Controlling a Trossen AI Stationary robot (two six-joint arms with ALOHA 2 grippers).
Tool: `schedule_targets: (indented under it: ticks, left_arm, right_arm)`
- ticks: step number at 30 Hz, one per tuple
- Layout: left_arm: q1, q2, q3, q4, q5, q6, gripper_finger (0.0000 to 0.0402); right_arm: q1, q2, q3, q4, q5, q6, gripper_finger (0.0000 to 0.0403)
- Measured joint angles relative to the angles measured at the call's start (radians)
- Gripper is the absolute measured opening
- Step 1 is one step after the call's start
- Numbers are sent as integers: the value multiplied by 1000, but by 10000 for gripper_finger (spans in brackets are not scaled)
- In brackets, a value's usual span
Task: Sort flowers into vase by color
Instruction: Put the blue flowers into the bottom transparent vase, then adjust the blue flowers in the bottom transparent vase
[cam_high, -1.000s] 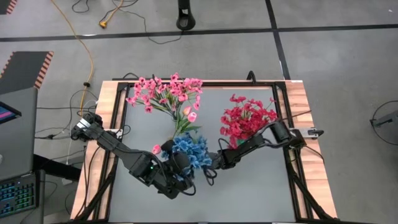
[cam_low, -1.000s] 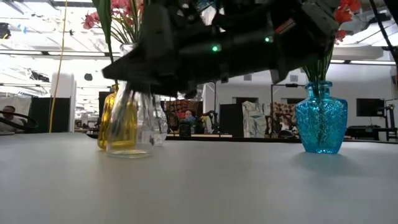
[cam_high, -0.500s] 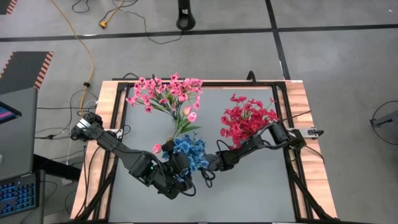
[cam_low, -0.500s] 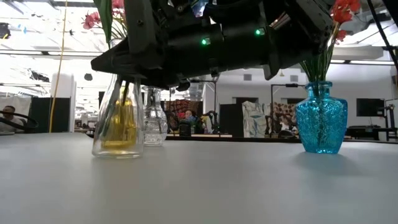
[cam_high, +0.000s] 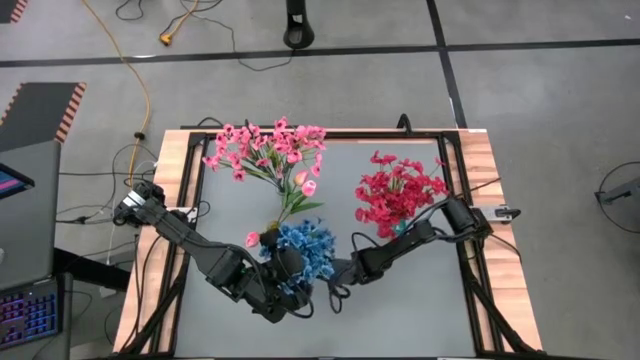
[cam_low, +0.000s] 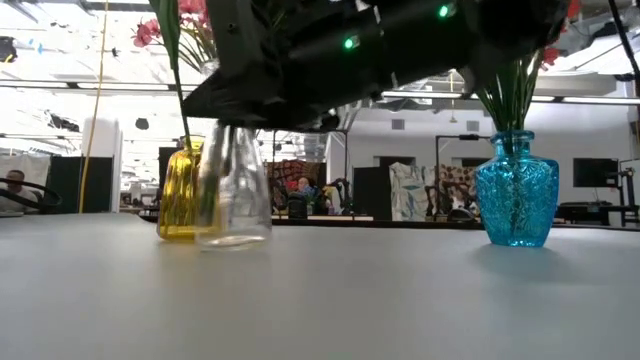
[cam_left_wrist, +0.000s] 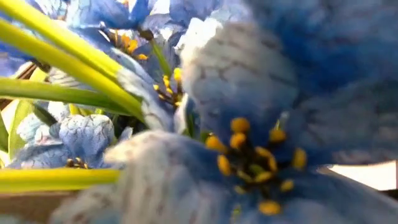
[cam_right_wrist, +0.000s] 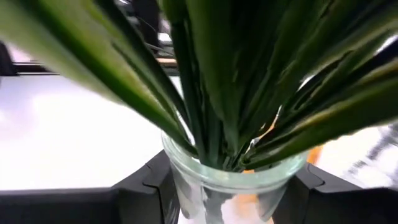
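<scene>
Blue flowers (cam_high: 303, 250) stand with their green stems in a clear glass vase (cam_low: 235, 195), near the table's middle. My right gripper (cam_high: 340, 272) reaches in from the right, and its two dark fingers flank the vase's neck (cam_right_wrist: 230, 180). My left gripper (cam_high: 285, 290) sits just near-left of the blue bunch, and blue blossoms (cam_left_wrist: 249, 124) fill its wrist view and hide its fingers. Pink flowers (cam_high: 265, 150) stand in a yellow vase (cam_low: 178, 195). Red flowers (cam_high: 397, 190) stand in a blue vase (cam_low: 515, 195). My right gripper holds the clear vase by its neck, just under the rim (cam_right_wrist: 186, 168). One finger (cam_right_wrist: 146, 190) is on each side of the neck, pinching it between them. The fingers come in roughly level from the table's right. The vase stands upright with its base (cam_low: 235, 240) on the table.
The yellow vase stands close behind the clear one, and the blue vase is off to the right. Both arms hang low over the table's middle (cam_low: 380, 50). A pink blossom (cam_high: 250, 238) shows beside the blue bunch. Bare grey tabletop (cam_low: 400, 300) lies toward the near edge.
My right gripper has moved a little toward the near edge with the clear vase in its hold. The vase and its blue flowers have stayed upright and slid along the table; in the low view they went left, then right.
</scene>
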Motion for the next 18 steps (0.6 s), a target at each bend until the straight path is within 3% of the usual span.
schedule_targets:
  ticks: [11,18]
  left_arm:
    - [7,0,0,19,49,10,206]
    - [38,-2,1,22,248,33,206]
  right_arm:
    - [55,-75,1,-261,123,124,203]
    - [77,-77,1,-282,160,122,203]
